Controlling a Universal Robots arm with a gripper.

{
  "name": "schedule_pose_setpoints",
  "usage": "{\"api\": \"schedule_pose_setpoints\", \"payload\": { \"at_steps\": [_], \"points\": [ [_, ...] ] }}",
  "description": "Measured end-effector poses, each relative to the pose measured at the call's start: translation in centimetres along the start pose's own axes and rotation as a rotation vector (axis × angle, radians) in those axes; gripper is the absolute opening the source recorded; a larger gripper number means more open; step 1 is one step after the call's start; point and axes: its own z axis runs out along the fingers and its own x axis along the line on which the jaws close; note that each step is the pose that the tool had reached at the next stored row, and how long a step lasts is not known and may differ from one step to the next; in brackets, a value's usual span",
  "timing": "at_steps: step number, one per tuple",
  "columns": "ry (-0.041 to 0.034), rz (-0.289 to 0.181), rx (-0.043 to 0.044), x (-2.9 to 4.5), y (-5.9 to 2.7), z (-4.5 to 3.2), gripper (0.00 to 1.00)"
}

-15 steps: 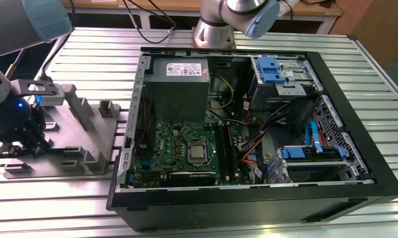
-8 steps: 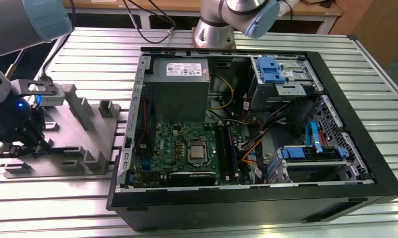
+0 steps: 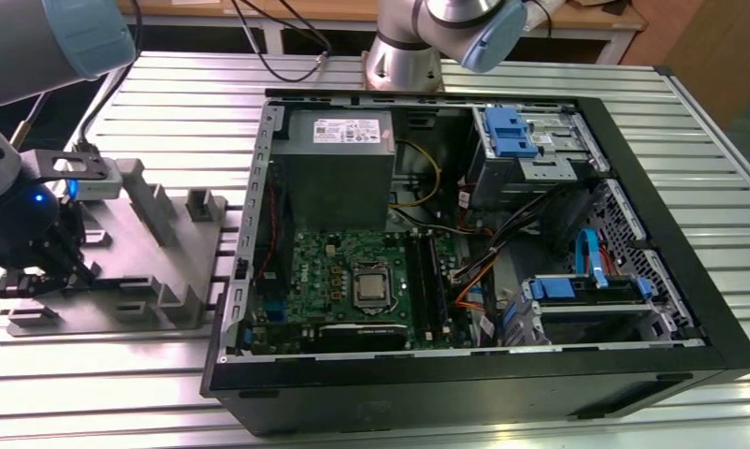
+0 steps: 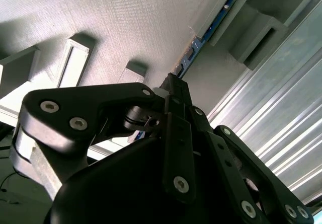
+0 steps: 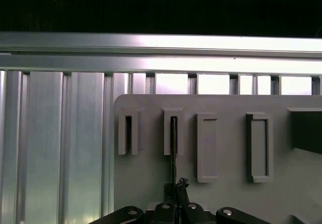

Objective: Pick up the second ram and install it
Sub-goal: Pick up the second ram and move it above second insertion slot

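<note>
The second ram (image 4: 200, 39) is a thin blue-green stick standing on edge in a slot of the grey holder plate (image 3: 132, 248) at the exterior view's left. In the first wrist view the ram (image 5: 173, 143) appears edge-on as a dark line running out of a slot block. My gripper (image 3: 41, 279) is low over the plate's near corner. Its black fingers (image 4: 177, 133) come together on the ram's near end, so the gripper (image 4: 172, 87) is shut on it. The far end of the ram still rests in its slot. In the first wrist view the gripper (image 5: 175, 188) sits at the near end of the stick.
An open computer case (image 3: 674, 281) lies in the middle of the slatted metal table. It holds the green motherboard (image 3: 331, 267) and long black slots (image 3: 425, 281) beside the processor. Raised grey blocks (image 3: 144, 196) stand on the holder plate near my arm.
</note>
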Motion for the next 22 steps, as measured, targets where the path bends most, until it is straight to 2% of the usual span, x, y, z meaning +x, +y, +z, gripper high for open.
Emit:
{"api": "schedule_pose_setpoints", "payload": {
  "at_steps": [6,8,22],
  "points": [
    [0.0,0.0,0.0,0.0,-0.02,0.0,0.08],
    [0.0,0.0,0.0,-0.01,-0.02,-0.32,0.08],
    [-0.003,0.0,0.0,-0.01,-0.01,-0.34,0.08]
  ]
}}
